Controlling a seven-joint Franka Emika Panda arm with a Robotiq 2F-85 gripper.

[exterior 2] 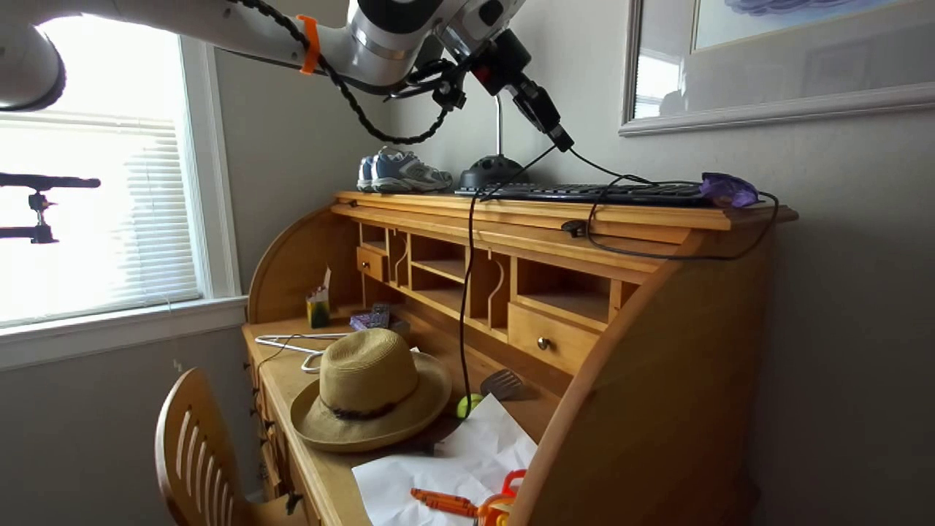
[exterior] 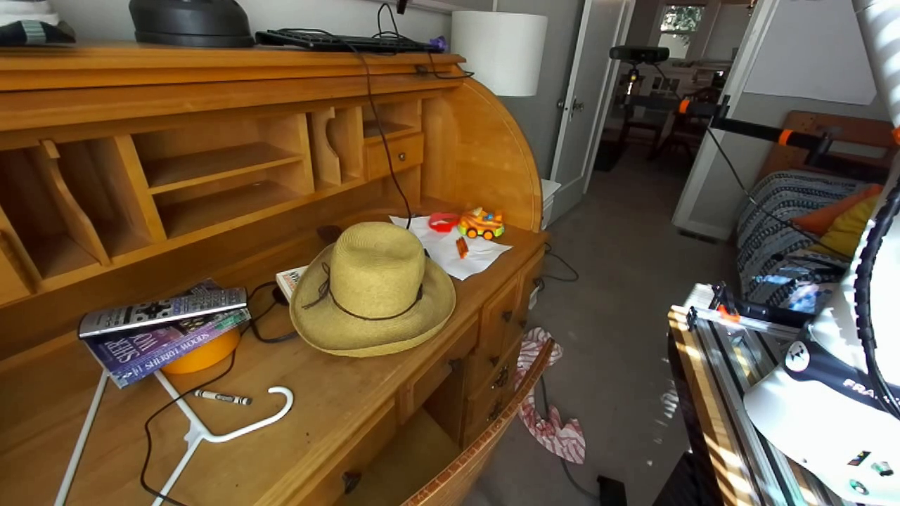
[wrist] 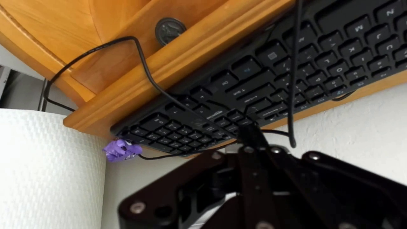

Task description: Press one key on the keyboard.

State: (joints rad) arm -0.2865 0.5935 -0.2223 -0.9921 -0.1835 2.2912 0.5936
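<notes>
A black keyboard [exterior: 337,41] lies on top of the roll-top desk, near the wall. It also shows edge-on in an exterior view [exterior 2: 613,193] and at a slant in the wrist view [wrist: 244,89], letter keys at upper right, number pad at lower left. My gripper [exterior 2: 562,139] is above the keyboard with a gap between. Its fingers are together with nothing visible between them. In the wrist view the fingertips [wrist: 251,132] cover part of the keys near the back edge. Only the tip [exterior: 401,7] shows in an exterior view at the top edge.
A black cable [wrist: 294,79] crosses the keyboard and loops up right beside the fingertips. A purple wrapper [wrist: 122,150] lies at the number-pad end, near a white lampshade [wrist: 51,171]. A black round base [exterior 2: 493,172] and shoes [exterior 2: 405,172] stand on the same top. The wall is close behind.
</notes>
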